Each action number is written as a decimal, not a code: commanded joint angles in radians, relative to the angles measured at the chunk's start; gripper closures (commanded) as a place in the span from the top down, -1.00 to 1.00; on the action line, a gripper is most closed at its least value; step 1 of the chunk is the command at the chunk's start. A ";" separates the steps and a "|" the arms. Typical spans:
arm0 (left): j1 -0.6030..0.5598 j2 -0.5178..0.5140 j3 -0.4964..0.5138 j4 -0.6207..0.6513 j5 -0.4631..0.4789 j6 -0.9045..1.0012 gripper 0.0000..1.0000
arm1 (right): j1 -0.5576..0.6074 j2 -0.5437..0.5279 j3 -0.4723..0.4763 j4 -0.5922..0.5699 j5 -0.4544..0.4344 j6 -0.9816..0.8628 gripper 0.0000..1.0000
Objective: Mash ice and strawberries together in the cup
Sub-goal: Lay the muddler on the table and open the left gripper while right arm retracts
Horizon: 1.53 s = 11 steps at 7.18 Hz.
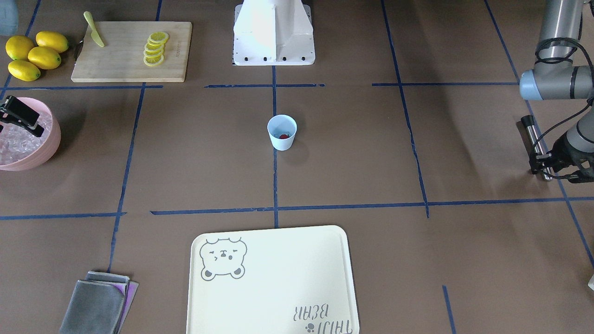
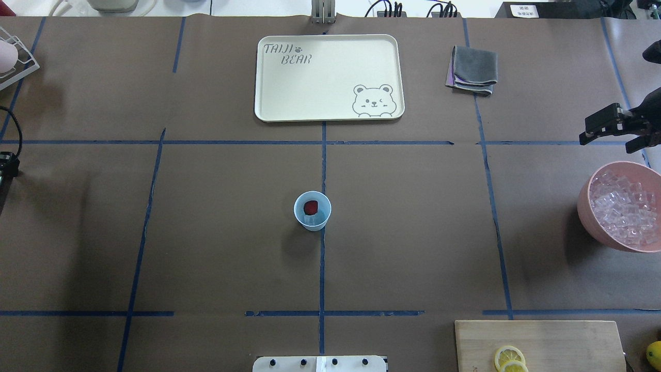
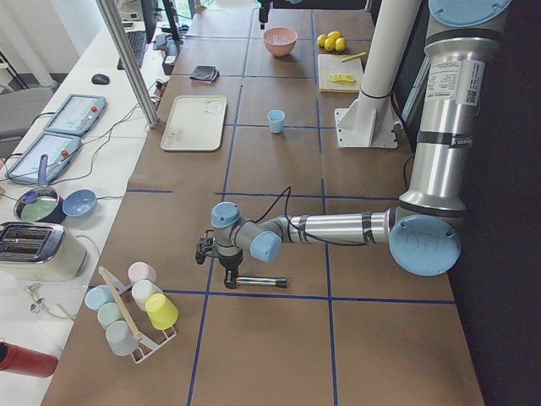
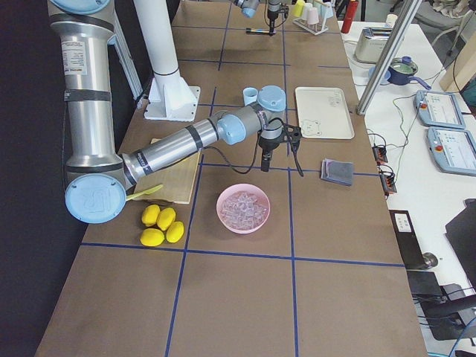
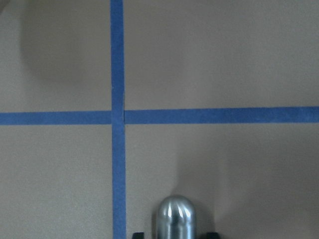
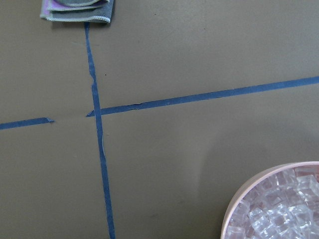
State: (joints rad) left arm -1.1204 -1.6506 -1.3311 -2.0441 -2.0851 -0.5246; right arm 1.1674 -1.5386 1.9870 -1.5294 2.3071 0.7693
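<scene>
Cup (image 2: 312,211): overhead view, upright at the table's centre, on a blue tape line. Strawberry (image 2: 310,207) lies inside, with a pale glassy piece beside it.
Ice (image 2: 625,206): heaped in a pink bowl (image 2: 584,209) at the right edge, well apart from the cup.
Right gripper (image 2: 612,132): just beyond the bowl, jaws apart, holding nothing.
Tray (image 2: 328,77) and folded cloths (image 2: 472,70): far side of the table.
Board (image 2: 537,343) with lemon slices (image 2: 509,357): near right corner.

Front view: left gripper (image 1: 542,166) is at the view's right edge, down over a steel rod (image 1: 532,139) that lies flat on the table, well apart from the cup. A knife (image 1: 94,36) lies on the board, with four lemons (image 1: 35,55) beside it. The white base (image 1: 274,32) stands behind the cup.

Left side view: a rack of cups (image 3: 127,309) stands near the left gripper, and a toaster (image 3: 34,249) is on the side bench.

Right side view: the right gripper hangs above the table between bowl and tray.

Left wrist view: the rod's rounded end shows at the bottom between two black finger corners; whether they press it cannot be told. A tape cross lies beyond.

Right wrist view: the bowl's rim with ice is at the lower right, the cloths at the top left.
</scene>
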 commanded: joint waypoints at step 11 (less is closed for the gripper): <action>-0.461 0.068 -0.252 0.433 -0.389 0.551 0.51 | 0.366 -0.150 -0.269 -0.014 0.044 -0.715 1.00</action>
State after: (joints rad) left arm -1.5454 -1.5792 -1.5659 -1.7022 -2.4752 -0.0289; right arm 1.4650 -1.6371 1.7523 -1.5421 2.3251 0.1527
